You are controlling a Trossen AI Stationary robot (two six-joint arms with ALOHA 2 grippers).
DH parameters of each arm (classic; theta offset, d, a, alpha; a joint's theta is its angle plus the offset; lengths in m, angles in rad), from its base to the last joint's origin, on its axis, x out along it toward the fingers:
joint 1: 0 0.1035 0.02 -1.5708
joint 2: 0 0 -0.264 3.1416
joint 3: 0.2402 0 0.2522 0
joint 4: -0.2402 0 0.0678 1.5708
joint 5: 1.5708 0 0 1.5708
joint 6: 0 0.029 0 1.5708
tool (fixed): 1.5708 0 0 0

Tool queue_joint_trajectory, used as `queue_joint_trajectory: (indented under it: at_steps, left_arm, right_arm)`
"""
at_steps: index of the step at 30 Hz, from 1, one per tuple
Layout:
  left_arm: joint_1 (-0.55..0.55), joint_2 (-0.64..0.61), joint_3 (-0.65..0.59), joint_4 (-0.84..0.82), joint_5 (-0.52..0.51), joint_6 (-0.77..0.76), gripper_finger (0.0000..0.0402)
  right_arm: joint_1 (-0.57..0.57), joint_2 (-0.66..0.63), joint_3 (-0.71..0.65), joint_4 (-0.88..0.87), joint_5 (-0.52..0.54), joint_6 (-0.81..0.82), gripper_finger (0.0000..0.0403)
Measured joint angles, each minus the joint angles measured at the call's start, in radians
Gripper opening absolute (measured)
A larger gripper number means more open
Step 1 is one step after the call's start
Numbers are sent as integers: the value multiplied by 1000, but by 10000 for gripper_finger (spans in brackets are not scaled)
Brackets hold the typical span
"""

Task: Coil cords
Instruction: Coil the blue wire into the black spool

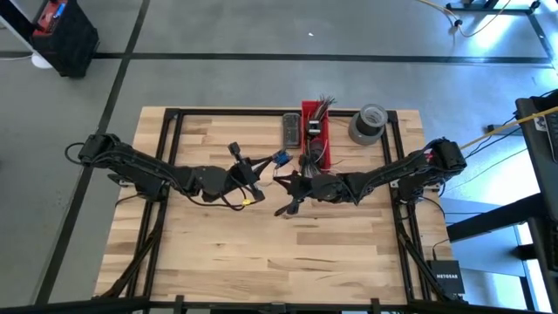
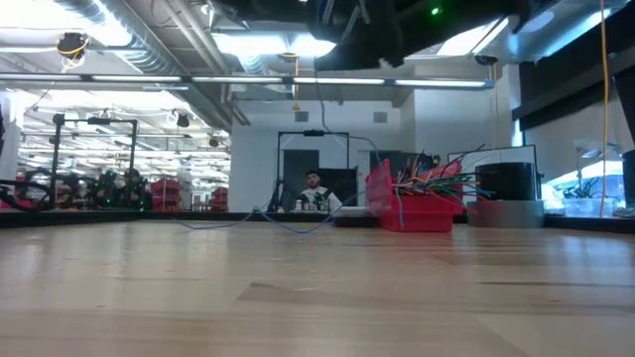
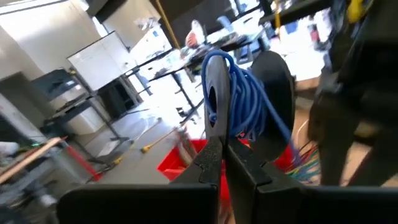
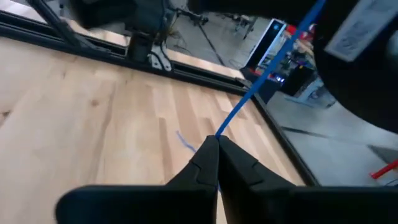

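Observation:
A blue cord is wound into a coil [image 3: 242, 102] of several loops around a thin grey upright piece [image 3: 216, 93]; in the high view the coil [image 1: 281, 159] shows at the table's middle, raised off the wood. My left gripper [image 1: 255, 180] is shut just below the coil. My right gripper [image 1: 292, 194] is shut on a straight run of the same blue cord [image 4: 267, 71], right of the left gripper. A short loose end [image 4: 185, 142] lies on the wood beyond its fingertips. Other dark cords do not show plainly. My left gripper pinches the lower end of the grey piece [image 3: 217, 134] that carries the blue coil between its two fingertips. The coil stands above the fingertips, clear of the table. Whether the fingers also touch the cord itself, I cannot tell. My right gripper pinches the blue cord [image 4: 219, 134] between its fingertips, a single strand. The fingers slant down toward the table. From the fingertips the cord runs straight and taut, up and away toward the other arm.
A red bin [image 1: 316, 131] with a bunch of multicoloured wire ends [image 2: 437, 183] stands at the far middle. A grey tape roll [image 1: 368, 122] is to its right and a dark flat device [image 1: 290, 129] to its left. Bare wood lies toward the near edge.

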Motion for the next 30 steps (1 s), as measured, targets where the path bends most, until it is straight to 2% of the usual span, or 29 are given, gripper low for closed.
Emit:
queue_joint_trajectory:
  at_steps: [5, 8, 12, 14, 18, 23, 27, 28, 30]
  left_arm:
    - [-4, 0, 0, 33, 111, -49, 5]
    - [-16, -9, 1, 36, 122, -49, 5]
    - [-42, -37, 1, 12, 123, -27, 5]
    - [-53, -48, 1, -8, 118, -25, 5]
    - [-54, -54, 2, -59, 113, -26, 5]
    - [-53, -55, 2, -76, 98, -20, 5]
    - [-55, -55, 2, -104, 99, 25, 5]
    - [-57, -55, 2, -121, 105, 37, 5]
    - [-59, -55, 1, -154, 128, 73, 5]
  right_arm:
    - [0, 52, 0, 67, 91, -58, 8]
    - [2, 53, 0, 30, 164, -97, 4]
    - [21, 38, 0, -11, 333, -144, 13]
    - [36, 34, 0, -17, 412, -165, 22]
    - [80, 28, 0, -23, 504, -245, 43]
    - [147, -41, 0, -122, 621, -298, 97]
    - [182, -165, 0, -272, 613, -296, 139]
    - [183, -199, 0, -303, 588, -296, 146]
    - [178, -276, 0, -372, 468, -284, 156]
